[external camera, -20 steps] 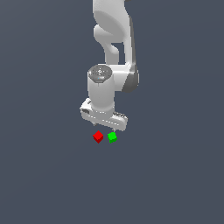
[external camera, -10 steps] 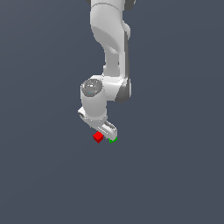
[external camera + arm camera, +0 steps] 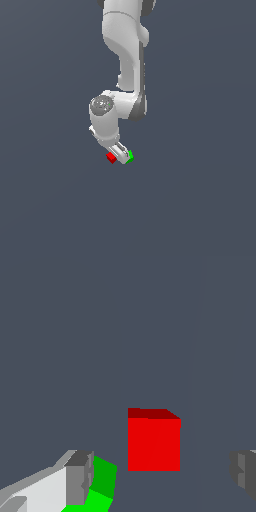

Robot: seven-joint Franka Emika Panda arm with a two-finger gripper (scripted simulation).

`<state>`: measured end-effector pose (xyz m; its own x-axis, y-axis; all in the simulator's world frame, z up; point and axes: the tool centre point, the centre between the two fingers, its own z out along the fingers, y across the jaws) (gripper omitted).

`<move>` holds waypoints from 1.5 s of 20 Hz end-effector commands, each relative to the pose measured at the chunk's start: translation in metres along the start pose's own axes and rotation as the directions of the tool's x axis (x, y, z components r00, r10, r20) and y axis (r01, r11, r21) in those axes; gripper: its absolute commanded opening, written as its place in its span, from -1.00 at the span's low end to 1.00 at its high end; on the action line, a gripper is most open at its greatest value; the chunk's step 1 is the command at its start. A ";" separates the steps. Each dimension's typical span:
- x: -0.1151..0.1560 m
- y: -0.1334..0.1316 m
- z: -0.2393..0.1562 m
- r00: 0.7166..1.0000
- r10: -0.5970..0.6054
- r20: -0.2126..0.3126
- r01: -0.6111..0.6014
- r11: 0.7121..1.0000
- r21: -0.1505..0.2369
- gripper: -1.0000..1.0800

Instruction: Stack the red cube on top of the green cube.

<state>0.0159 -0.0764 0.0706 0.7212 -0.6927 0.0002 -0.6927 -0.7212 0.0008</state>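
Note:
The red cube point(image 3: 111, 158) lies on the dark grey floor, with the green cube point(image 3: 130, 157) close by on the exterior view's right. My white gripper point(image 3: 120, 157) is still above them, and it hides part of the green cube. In the wrist view the gripper point(image 3: 161, 476) is open. The red cube point(image 3: 153, 443) lies below the gap between the fingers, touching neither. The green cube point(image 3: 102, 487) lies below one finger point(image 3: 79, 478), which partly hides it. The other finger point(image 3: 244, 472) stands well clear of the red cube.
The white arm point(image 3: 127, 60) rises above the cubes in the exterior view. The plain dark grey floor point(image 3: 200, 200) surrounds them.
The arm has lowered and the wrist has turned. The gripper came lower but is still above the cubes, and now covers part of the green cube. Neither cube has visibly moved.

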 end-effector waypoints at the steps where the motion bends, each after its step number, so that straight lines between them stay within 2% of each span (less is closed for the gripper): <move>1: 0.000 0.000 0.000 1.000 0.000 0.000 0.000 1.000 0.000 0.92; 6: 0.000 0.000 0.010 1.000 0.001 0.000 -0.001 1.000 0.000 0.92; 13: -0.001 0.001 0.044 1.000 0.006 0.000 -0.006 1.000 0.001 0.92; 18: 0.000 0.000 0.051 1.000 0.006 0.000 -0.006 1.000 0.001 0.92; 19: 0.000 0.000 0.051 1.000 0.006 0.000 -0.006 1.000 0.001 -1.00; 30: 0.000 0.000 0.050 1.000 0.006 0.000 -0.006 1.000 0.001 -1.00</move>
<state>0.0156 -0.0762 0.0202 0.7173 -0.6968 -0.0003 -0.6968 -0.7173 0.0001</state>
